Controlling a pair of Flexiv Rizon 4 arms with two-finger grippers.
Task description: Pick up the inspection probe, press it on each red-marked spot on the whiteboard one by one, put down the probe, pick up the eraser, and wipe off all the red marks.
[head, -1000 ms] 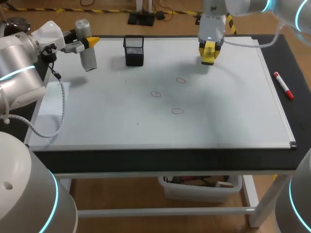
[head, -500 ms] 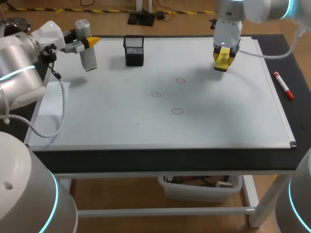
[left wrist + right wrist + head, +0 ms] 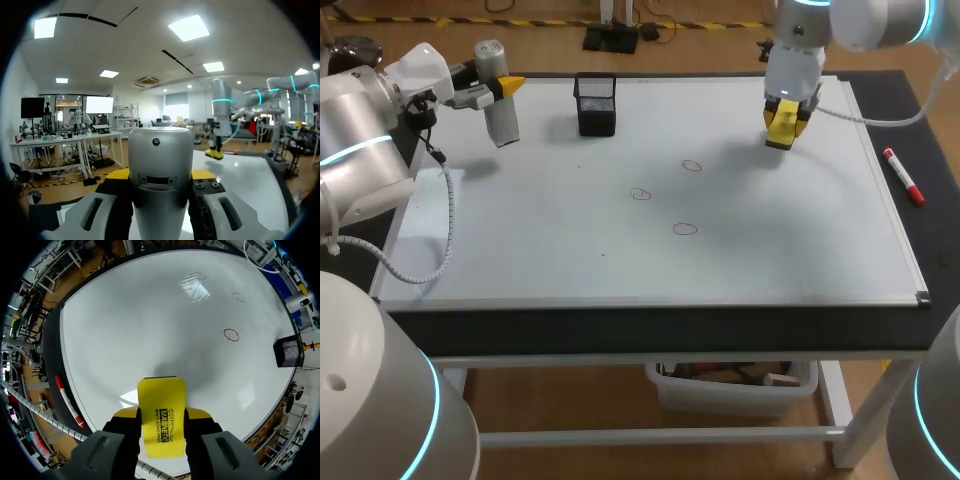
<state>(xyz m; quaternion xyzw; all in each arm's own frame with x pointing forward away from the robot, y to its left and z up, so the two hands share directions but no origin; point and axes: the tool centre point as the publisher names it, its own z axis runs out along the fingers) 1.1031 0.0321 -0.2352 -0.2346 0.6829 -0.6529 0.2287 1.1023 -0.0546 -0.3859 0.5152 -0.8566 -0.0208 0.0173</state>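
Observation:
The whiteboard [image 3: 790,260] bears three small red circles [image 3: 692,166], [image 3: 640,194], [image 3: 685,229]. My left gripper [image 3: 502,87] hangs over the board's far left corner, shut on the grey cylindrical probe [image 3: 500,118], which points down. In the left wrist view the probe [image 3: 160,155] fills the gap between the yellow-tipped fingers [image 3: 118,174]. My right gripper [image 3: 782,108] hovers over the far right of the board, shut on the yellow eraser [image 3: 781,125]. In the right wrist view the eraser [image 3: 161,412] juts out between the fingers, with a red circle [image 3: 230,334] ahead on the board.
A black mesh pen cup [image 3: 596,104] stands at the board's far edge, between the two grippers. A red marker [image 3: 903,177] lies on the black table just right of the board's frame; it also shows beside the right gripper [image 3: 66,394].
My right arm has carried the eraser to the right, away from the red circles. The left arm and the probe have stayed still.

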